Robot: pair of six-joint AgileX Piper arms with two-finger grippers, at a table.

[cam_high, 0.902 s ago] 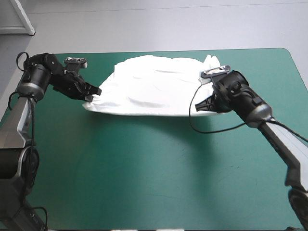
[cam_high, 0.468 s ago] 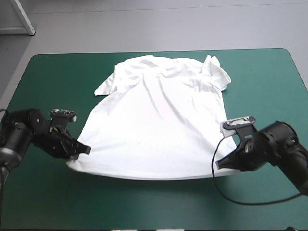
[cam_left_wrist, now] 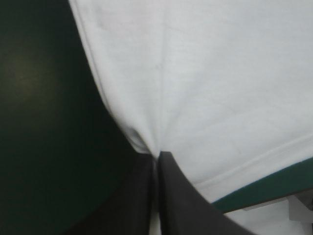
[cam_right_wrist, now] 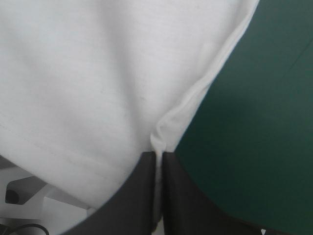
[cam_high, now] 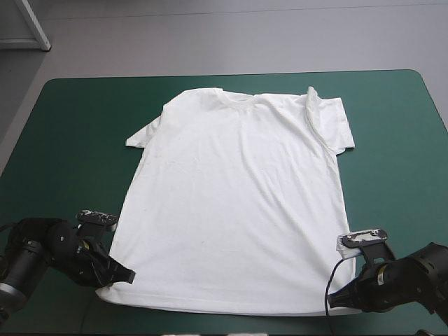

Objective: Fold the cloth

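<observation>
The white T-shirt [cam_high: 234,203] lies spread almost flat on the teal-green cover, collar toward the far edge, hem at the near edge. Its right sleeve is folded over on itself; the left sleeve points out to the side. My left gripper [cam_high: 126,277] is shut on the hem's left corner, and the cloth [cam_left_wrist: 205,88] puckers into its black fingertips [cam_left_wrist: 157,157]. My right gripper [cam_high: 334,299] is shut on the hem's right corner, where the side seam [cam_right_wrist: 195,98] bunches at its fingertips [cam_right_wrist: 157,155].
Bare teal-green cover [cam_high: 77,126] lies left, right and beyond the shirt. The hem sits close to the table's near edge [cam_high: 210,327]. A black cable loops beside the right gripper.
Both grippers have pulled the hem from mid-table toward the near edge, dragging the shirt out of its bunched heap until it lies stretched flat. The sleeves have opened out.
</observation>
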